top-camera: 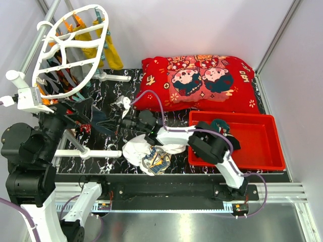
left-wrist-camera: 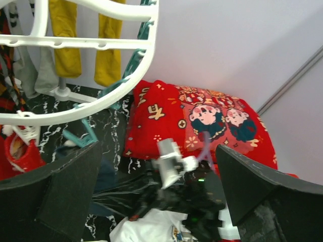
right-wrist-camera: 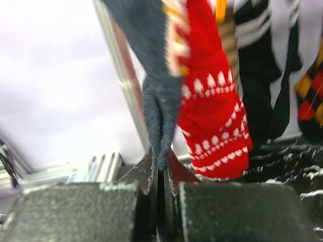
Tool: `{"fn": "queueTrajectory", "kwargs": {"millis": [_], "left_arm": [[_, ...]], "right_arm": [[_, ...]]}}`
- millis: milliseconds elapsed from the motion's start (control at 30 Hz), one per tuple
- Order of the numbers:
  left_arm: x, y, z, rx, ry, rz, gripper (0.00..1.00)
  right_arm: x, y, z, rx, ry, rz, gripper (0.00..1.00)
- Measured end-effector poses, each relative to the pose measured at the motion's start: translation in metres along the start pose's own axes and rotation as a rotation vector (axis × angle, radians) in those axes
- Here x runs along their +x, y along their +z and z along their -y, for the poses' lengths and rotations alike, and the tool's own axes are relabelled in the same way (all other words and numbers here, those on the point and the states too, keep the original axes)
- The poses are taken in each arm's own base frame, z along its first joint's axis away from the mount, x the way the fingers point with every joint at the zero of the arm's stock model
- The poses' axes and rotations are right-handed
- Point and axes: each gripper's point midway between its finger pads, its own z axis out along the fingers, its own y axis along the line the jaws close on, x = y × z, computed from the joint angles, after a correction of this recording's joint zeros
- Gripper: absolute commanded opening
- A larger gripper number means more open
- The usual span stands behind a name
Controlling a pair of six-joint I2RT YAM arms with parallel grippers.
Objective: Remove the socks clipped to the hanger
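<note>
Your right gripper (right-wrist-camera: 160, 169) is clamping the soft, light dark-teal fabric sock (right-wrist-camera: 159, 106) by its toe, near the left edge of the worktop (top-camera: 113, 93); your left gripper (left-wrist-camera: 156, 201) is gaping, empty.

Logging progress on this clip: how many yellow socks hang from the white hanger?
2: the left yellow sock and the right yellow sock, side by side at the far edge of the hanger. More may be hidden.
</note>
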Motion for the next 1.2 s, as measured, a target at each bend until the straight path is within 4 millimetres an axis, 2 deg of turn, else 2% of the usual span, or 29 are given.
{"fn": "queueTrajectory", "kwargs": {"millis": [67,233,333,433,633,700,767,1000,1200], "left_arm": [[0.003,0.001,-0.005,-0.022,0.006,-0.009,0.99],[0.009,0.006,-0.018,-0.089,0.004,-0.033,0.9],[0.014,0.01,-0.025,-0.127,-0.004,-0.06,0.86],[0.017,0.016,-0.032,-0.16,-0.01,-0.079,0.84],[0.022,0.031,-0.034,-0.16,-0.015,-0.111,0.81],[0.023,0.036,-0.034,-0.159,-0.016,-0.113,0.8],[0.026,0.039,-0.036,-0.161,-0.024,-0.115,0.79],[0.033,0.048,-0.04,-0.172,-0.05,-0.114,0.77],[0.037,0.054,-0.044,-0.182,-0.082,-0.1,0.84]], "right_arm": [[-0.024,-0.006,-0.009,0.004,-0.001,0.03,0.0],[-0.091,-0.009,-0.029,0.027,-0.037,0.111,0.0],[-0.116,-0.015,-0.038,0.043,-0.061,0.146,0.0],[-0.118,-0.021,-0.041,0.055,-0.067,0.142,0.0],[-0.089,-0.036,-0.04,0.073,-0.006,0.076,0.0],[-0.086,-0.04,-0.044,0.069,0.033,0.069,0.0],[-0.089,-0.043,-0.05,0.049,0.072,0.077,0.0],[-0.124,-0.045,-0.075,-0.038,0.132,0.175,0.0],[-0.127,-0.048,-0.082,-0.066,0.171,0.188,0.0]]}}
